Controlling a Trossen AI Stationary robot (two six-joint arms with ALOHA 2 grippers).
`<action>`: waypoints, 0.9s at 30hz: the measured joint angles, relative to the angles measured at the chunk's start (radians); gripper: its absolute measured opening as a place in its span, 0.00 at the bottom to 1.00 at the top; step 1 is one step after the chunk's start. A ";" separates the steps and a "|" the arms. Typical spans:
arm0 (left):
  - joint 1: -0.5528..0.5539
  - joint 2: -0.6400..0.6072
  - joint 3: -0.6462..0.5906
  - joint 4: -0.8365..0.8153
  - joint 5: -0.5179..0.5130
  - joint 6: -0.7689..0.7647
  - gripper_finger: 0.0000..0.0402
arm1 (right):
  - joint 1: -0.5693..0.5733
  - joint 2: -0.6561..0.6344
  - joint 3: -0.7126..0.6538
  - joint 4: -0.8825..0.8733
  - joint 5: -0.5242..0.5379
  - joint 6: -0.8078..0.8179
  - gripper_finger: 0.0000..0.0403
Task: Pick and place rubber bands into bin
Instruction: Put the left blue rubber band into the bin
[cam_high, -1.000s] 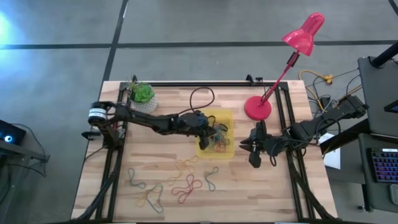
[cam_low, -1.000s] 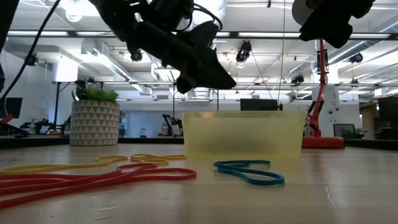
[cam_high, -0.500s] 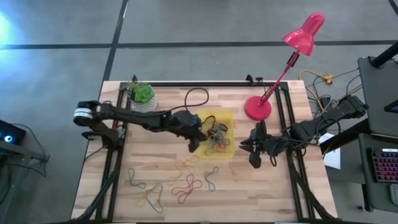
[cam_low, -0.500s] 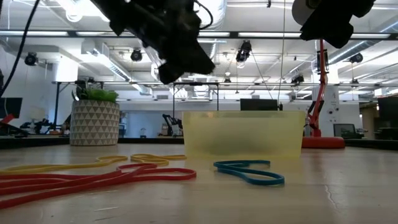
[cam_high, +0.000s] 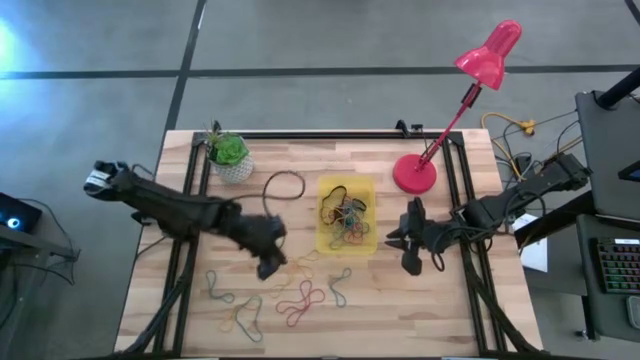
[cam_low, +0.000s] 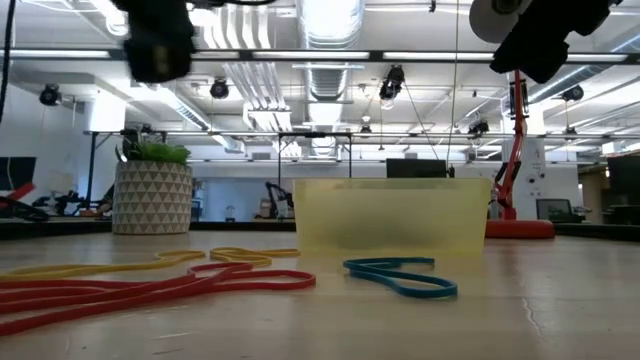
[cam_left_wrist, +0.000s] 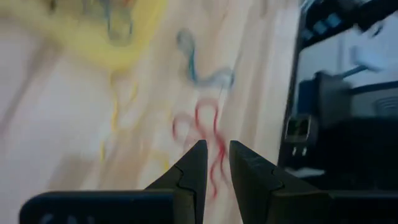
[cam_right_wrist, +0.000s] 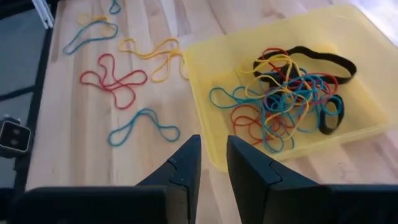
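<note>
The bin, a shallow yellow tray at the table's middle, holds a tangle of rubber bands. More rubber bands lie loose on the wood near the front edge: red, blue and yellow ones. My left gripper hangs above the table left of the bin, over the loose bands. Its fingers stand a narrow gap apart with nothing between them. My right gripper waits right of the bin, also narrowly open with nothing in it.
A small potted plant stands at the far left. A red desk lamp has its base far right of the bin. A black cable loop lies left of the bin. Black frame rails run along the table's left, right and far edges.
My left gripper has left the place over the bin and swung toward the table's left and near edges, rising a little and turning as it went. It now hangs over the loose bands. The bands in the bin lie uncovered.
</note>
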 joint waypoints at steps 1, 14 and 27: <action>-0.032 -0.006 0.000 -0.036 -0.026 -0.034 0.13 | 0.000 0.002 0.000 0.001 -0.002 -0.012 0.17; -0.413 0.099 -0.002 -0.389 -0.082 -0.266 0.13 | 0.000 0.015 -0.001 0.010 -0.028 -0.066 0.17; -0.606 0.273 -0.009 -0.477 -0.055 -0.267 0.13 | 0.000 0.015 -0.001 0.012 -0.028 -0.047 0.17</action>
